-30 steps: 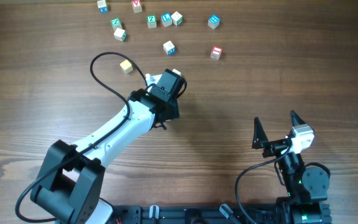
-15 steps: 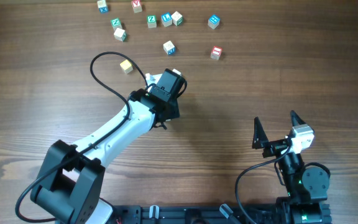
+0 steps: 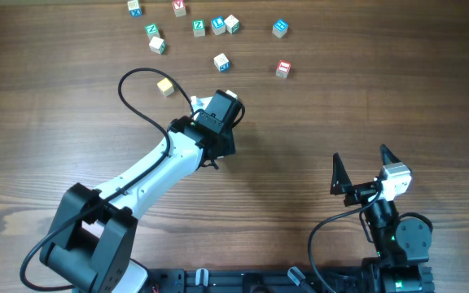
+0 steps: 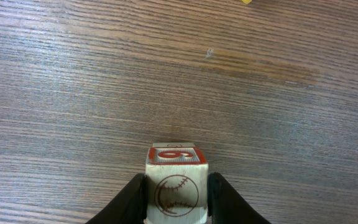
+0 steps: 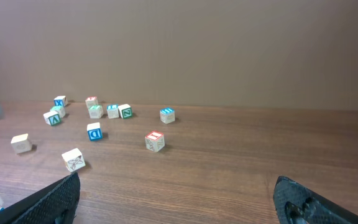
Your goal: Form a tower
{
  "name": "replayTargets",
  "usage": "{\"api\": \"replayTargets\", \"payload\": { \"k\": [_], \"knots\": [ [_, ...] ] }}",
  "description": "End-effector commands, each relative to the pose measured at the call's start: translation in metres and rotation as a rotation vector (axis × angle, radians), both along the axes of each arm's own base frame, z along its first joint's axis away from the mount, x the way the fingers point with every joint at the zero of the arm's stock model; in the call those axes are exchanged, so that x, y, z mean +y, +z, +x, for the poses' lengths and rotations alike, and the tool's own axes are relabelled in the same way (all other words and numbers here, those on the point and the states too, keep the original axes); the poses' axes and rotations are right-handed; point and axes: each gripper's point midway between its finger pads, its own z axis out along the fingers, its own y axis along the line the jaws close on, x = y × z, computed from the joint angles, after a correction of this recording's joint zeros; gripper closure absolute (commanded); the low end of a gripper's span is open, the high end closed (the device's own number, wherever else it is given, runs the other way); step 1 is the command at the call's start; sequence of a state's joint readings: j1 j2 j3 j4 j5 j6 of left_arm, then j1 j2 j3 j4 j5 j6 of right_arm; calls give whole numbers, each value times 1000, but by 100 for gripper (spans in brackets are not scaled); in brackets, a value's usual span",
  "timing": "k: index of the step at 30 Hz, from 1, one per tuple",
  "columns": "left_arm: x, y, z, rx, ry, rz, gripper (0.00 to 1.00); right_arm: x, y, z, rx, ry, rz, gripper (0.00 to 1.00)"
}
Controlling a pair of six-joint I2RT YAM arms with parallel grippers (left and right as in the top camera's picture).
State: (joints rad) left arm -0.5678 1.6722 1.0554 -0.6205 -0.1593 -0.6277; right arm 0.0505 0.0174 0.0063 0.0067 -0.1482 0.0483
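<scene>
The left gripper [image 4: 177,185] is partly closed on a red-topped block [image 4: 176,191], one finger pressed to each side, near the centre of the table [image 3: 316,106]. A yellow block [image 3: 165,85] lies apart at its ten o'clock. The right gripper [image 3: 360,152], at the table's five o'clock, gapes wide, holding nothing.

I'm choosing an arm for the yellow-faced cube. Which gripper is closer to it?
Left. The left gripper, shut on a red-faced cube, sits a short way right of the yellow-faced cube in the overhead view; the right gripper stands open far off toward the lower right.
</scene>
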Motion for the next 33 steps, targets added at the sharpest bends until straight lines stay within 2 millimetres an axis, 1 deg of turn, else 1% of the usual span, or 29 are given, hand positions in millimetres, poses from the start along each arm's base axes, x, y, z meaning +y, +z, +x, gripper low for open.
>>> {"api": "replayTargets", "payload": {
  "k": [1, 9, 11, 12, 14, 16, 17, 19, 21, 23, 26, 28, 30, 31, 32, 33],
  "knots": [
    [-3, -8, -6, 32, -4, -13, 71, -1, 2, 0, -9, -9, 7, 0],
    [-4, -8, -8, 43, -8, -20, 72, -1, 2, 0, -9, -9, 7, 0],
    [-4, -8, -8, 42, -8, -20, 71, -1, 2, 0, -9, -9, 7, 0],
    [-4, -8, -8, 42, -8, -20, 67, -1, 2, 0, -9, -9, 7, 0],
    [-4, -8, -8, 42, -8, -20, 55, -1, 2, 0, -9, -9, 7, 0],
    [-4, -8, -8, 41, -8, -20, 48, -1, 2, 0, -9, -9, 7, 0],
    [-4, -8, -8, 41, -8, -20, 38, -1, 2, 0, -9, -9, 7, 0],
    [-4, -8, -8, 40, -11, -19, 25, -1, 2, 0, -9, -9, 7, 0],
    [-4, -7, -7, 35, -11, -17, 18, -1, 2, 0, -9, -9, 7, 0],
    [-3, -3, -2, 22, -28, -15, 16, -1, 2, 0, -9, -9, 7, 0],
    [0, 5, 7, 0, -10, -28, 15, -1, 2, 0, -9, -9, 7, 0],
    [2, 16, 13, -20, -17, -31, 18, -1, 2, 0, -9, -9, 7, 0],
    [5, 30, 20, -41, -3, -43, 19, -1, 2, 0, -9, -9, 7, 0],
    [6, 40, 26, -60, 3, -51, 22, -1, 2, 0, -9, -9, 7, 0],
    [7, 50, 31, -78, -1, -55, 30, -1, 2, 0, -9, -9, 7, 0],
    [8, 63, 39, -107, -6, -61, 55, -1, 2, 0, -9, -9, 7, 0]
  ]
}}
